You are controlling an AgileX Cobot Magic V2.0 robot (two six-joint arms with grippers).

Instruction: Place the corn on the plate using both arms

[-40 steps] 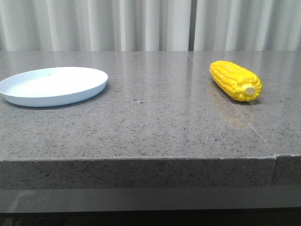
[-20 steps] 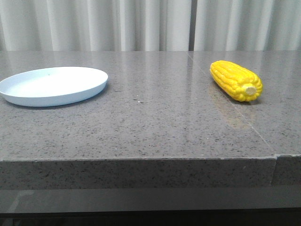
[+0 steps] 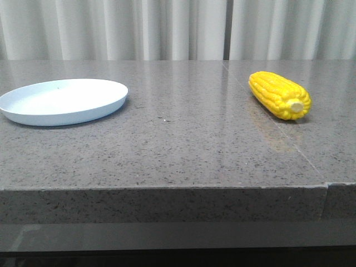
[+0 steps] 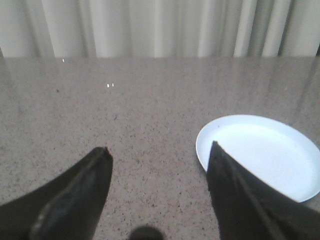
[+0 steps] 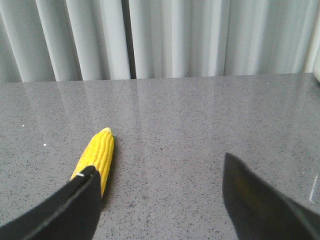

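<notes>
Left tool (image 4: 159, 152) spread wide and holding nothing, high over the grey tabletop (image 3: 183, 139), one finger (image 4: 235, 185) overlapping the plate's (image 4: 260, 155) near rim. Right tool (image 5: 160, 185) likewise wide apart and bare, corn (image 5: 97, 155) just beyond one finger (image 5: 75, 205). Corn (image 3: 278, 94) lying well right of the plate (image 3: 61, 101), not on it. Unmoved since a second ago.

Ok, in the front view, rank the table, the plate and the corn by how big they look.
1. Table, spanning the whole frame.
2. Plate, clearly wider than the corn is long.
3. Corn, smallest; it lies angled toward the camera, so its length is foreshortened.
</notes>
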